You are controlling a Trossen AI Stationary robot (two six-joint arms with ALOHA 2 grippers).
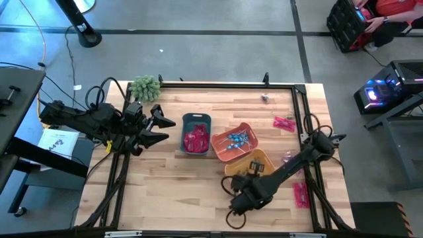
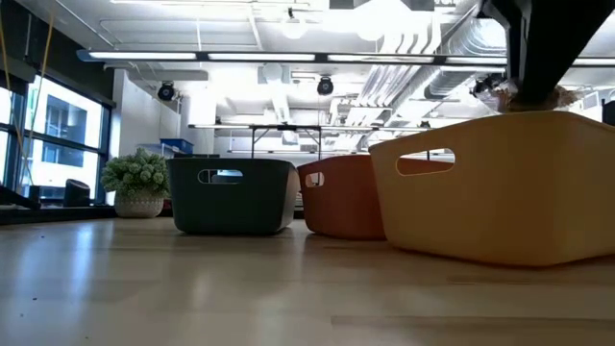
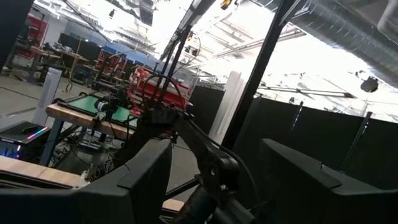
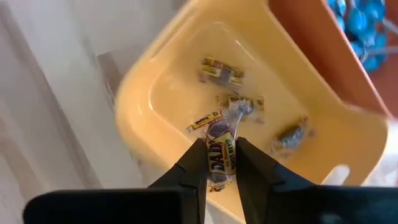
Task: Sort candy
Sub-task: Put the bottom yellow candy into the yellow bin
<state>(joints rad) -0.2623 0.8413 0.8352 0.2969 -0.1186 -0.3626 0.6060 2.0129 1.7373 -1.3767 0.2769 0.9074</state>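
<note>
Right gripper (image 4: 221, 163) pinching a brown wrapped candy (image 4: 221, 152) — long axis along the fingers — directly above the yellow bin (image 4: 155, 93), lower centre of the high view; left gripper (image 1: 160, 125) wide, far left

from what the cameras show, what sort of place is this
Most likely a robotics lab or workshop. Exposed ceiling ducts run overhead, a workbench cluttered with equipment stands in the room behind, and the wooden table carries two robot arms sorting candy into plastic bins.
</note>
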